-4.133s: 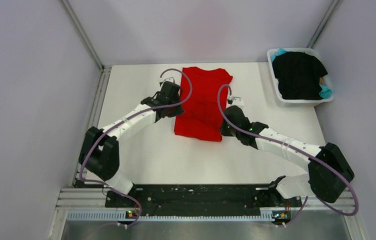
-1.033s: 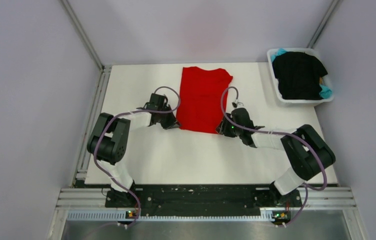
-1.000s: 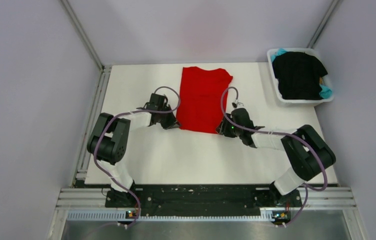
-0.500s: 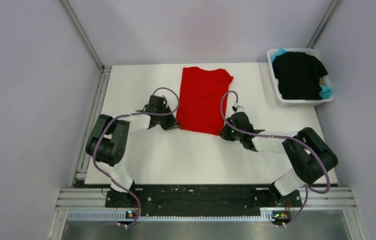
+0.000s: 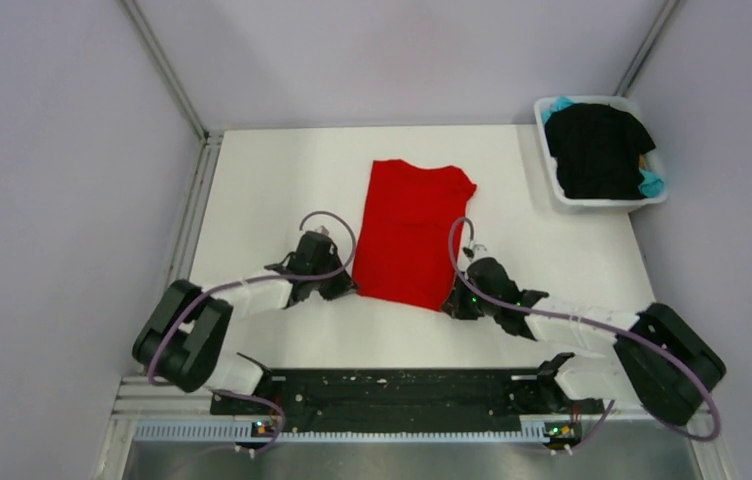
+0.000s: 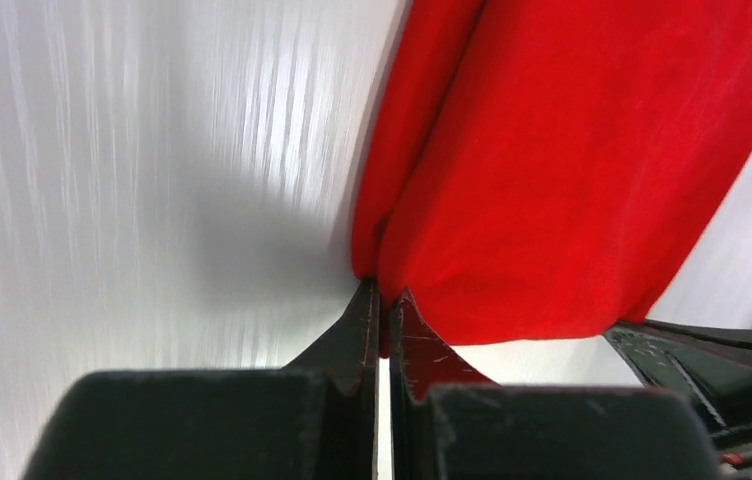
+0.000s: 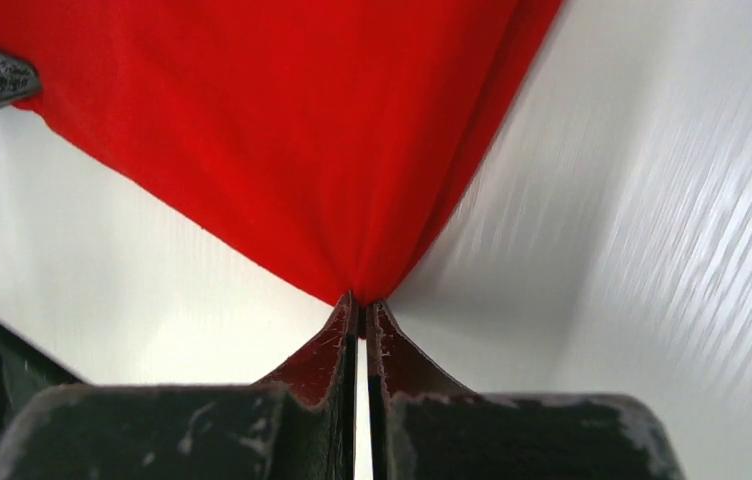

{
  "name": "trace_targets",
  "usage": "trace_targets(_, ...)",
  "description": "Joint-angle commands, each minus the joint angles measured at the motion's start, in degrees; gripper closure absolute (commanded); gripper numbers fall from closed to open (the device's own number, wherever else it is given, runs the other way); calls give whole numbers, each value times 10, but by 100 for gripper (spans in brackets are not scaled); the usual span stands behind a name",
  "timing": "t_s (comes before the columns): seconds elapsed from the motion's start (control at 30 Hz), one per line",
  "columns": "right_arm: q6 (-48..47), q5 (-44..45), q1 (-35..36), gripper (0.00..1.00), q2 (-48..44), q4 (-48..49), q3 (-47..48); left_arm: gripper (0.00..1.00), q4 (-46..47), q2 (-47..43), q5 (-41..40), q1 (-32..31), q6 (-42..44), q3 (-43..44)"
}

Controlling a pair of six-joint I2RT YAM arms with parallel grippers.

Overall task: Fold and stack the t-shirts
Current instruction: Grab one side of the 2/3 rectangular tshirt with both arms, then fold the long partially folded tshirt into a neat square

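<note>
Table (image 5: 272, 180): red t-shirt (image 5: 412, 230) lies flat in middle, now closer to arm bases than second ago. Both arms pull it back, likely smoothing before next fold.
Tub (image 5: 607, 203), far right: black t-shirt (image 5: 597, 150), teal t-shirt (image 5: 652, 184) wait.
Left gripper (image 5: 344, 290): fingers tight, pinching near left corner.
Right gripper (image 5: 449, 305): just snapped shut, pinching near right corner.

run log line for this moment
left fingers: shut on red t-shirt near-left corner; right fingers: shut on near-right corner; black t-shirt: in white tub

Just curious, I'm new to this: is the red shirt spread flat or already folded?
Partly folded: the red t-shirt lies as a broad, flat rectangle, no sleeves sticking out, its edge doubled.
</note>
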Motion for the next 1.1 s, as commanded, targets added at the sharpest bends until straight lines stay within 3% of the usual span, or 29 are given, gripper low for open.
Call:
trace_targets(0.0, 19, -43, 45, 100, -117, -120, -41, 100, -166, -94, -117, -82, -45, -64)
trace_targets(0.3, 50, -142, 138, 100, -346, -243, -43, 100, -290, -408, -160, -203, -106, -94)
trace_targets(0.47, 32, -168, 138, 100, -415, -262, -4, 100, -314, -485, -163, -215, -85, -71)
trace_targets(0.63, 19, -81, 138, 100, -408, -292, 59, 100, -284, -461, -211, -215, -53, -10)
trace_targets(0.87, -13, 50, 108, 100, -342, -322, 128, 100, -238, -382, -356, -213, 0, 79)
trace_targets(1.07, -39, 88, 37, 100, -340, -297, 162, 100, -208, -281, -376, -189, 52, 175)
